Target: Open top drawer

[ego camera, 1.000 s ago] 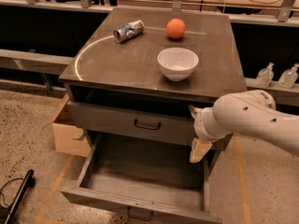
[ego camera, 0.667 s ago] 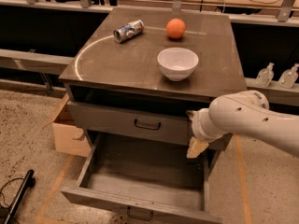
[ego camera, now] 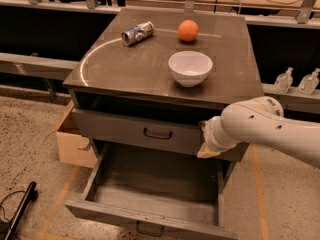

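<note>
While the lower drawer gapes wide open at the very front, its bare floor on show, the work is being done one level up. And there the tool is found, pressed up at the right end of the top drawer, just under the tabletop edge, with the white arm reaching in from the right. The tool is apart.

The top drawer is seen a little way out of the cabinet, a dark gap showing above its front, so the opening is judged begun but far from done. Its small black handle sits at the centre, well apart from the tool, and that is worth noting! A pull applied at one end is likely to skew the drawer on its runners. The force should therefore be kept straight out toward the front, slow and level, and any jamming watched for. The open lower drawer beneath must be cleared by the arm.

Further back, on the tabletop, a white bowl, a can lying on its side and an orange are set out. A jerk could set the orange rolling, so a smooth draw is called for.
</note>
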Action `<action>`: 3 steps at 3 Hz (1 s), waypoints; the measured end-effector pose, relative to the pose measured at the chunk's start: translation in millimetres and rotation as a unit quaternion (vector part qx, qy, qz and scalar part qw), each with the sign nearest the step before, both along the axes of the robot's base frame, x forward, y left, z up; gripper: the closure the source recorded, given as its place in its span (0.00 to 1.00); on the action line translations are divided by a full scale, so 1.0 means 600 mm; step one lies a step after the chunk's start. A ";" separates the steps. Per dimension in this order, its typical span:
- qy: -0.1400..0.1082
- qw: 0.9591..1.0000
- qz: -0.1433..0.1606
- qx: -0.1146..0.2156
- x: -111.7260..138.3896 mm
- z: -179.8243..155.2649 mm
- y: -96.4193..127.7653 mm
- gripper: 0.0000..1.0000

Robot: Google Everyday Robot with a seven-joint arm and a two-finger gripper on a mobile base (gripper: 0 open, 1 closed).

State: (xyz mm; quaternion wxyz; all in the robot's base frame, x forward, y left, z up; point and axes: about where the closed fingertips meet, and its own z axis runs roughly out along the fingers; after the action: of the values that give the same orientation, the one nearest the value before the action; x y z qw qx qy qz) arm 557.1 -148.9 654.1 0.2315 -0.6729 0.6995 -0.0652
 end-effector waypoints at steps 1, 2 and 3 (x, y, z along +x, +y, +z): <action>0.000 1.000 0.000 0.000 0.000 0.003 0.000 0.20; 0.000 1.000 0.000 0.000 0.000 0.004 0.000 0.00; 0.022 1.000 0.000 0.005 -0.035 0.040 0.003 0.00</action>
State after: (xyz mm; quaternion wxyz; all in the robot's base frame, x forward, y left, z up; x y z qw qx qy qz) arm 536.0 -147.2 678.4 0.2195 -0.6733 0.7044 -0.0475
